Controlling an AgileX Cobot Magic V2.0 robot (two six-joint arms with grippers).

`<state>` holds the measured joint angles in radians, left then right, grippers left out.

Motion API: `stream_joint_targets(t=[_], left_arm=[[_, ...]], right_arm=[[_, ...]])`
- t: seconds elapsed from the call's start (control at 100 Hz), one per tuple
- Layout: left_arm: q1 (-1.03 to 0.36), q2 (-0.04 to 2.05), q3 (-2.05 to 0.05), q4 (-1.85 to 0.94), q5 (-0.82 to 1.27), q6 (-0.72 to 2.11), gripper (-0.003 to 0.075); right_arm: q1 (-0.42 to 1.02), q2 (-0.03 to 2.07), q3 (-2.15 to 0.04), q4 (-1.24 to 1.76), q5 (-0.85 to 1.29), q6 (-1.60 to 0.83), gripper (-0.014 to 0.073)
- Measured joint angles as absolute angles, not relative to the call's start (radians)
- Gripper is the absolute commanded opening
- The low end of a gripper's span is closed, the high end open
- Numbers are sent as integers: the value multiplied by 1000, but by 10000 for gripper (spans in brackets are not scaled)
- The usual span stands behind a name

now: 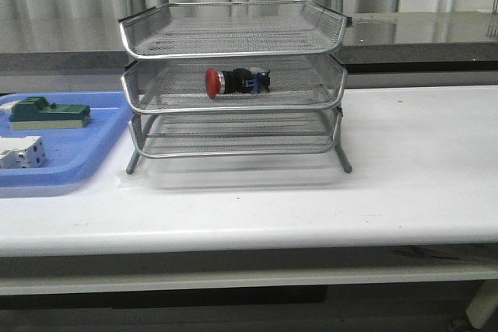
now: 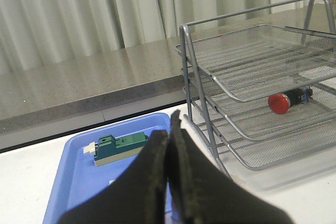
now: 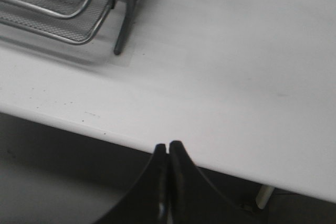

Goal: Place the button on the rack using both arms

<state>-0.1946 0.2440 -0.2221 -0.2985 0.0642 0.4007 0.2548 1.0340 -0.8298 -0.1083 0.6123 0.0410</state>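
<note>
The button (image 1: 236,82) lies on its side in the middle tier of the rack (image 1: 233,44), its glossy red mushroom head pointing left, then the silver collar, the black body and a bit of blue at the right end — it rests on the fine wire mesh, roughly midway across the tray. The rack is three shallow silver mesh trays with rounded wire rims, stacked on thin metal legs that stand on the smooth white table (image 1: 405,176). To its left sits a blue plastic tray (image 1: 78,153) with a raised lip, holding a green block (image 1: 48,112) toward the far side and a white switch block (image 1: 19,152) nearer. My left gripper (image 2: 169,129) hangs well short of the blue tray, its matte black fingers pressed flat together with nothing between them. My right gripper (image 3: 168,148) is likewise closed and empty — its curved black tips meet in the air short of the table's near edge, right of the rack's front leg.
</note>
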Motion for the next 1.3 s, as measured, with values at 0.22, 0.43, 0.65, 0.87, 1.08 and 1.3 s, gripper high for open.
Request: stream_joint_targets(t=[0.22, 0.43, 0.65, 0.87, 1.08, 1.3], left_arm=[[-195, 244, -222, -298, 64, 401, -20], [-195, 244, -222, -298, 64, 401, -20], [-195, 244, -222, -298, 64, 401, -20], [-195, 244, -222, -298, 64, 401, -20], [-195, 244, -222, -298, 64, 401, -20], [-195, 244, -222, -298, 64, 401, -20]], right_arm=[[153, 770, -701, -110, 612, 43, -56], [95, 534, -586, -110, 605, 51, -56], [93, 353, -501, -110, 589, 55, -56], [93, 313, -496, -110, 597, 55, -56], [93, 313, -496, -110, 597, 55, -56], [93, 313, -496, -110, 597, 55, -56]])
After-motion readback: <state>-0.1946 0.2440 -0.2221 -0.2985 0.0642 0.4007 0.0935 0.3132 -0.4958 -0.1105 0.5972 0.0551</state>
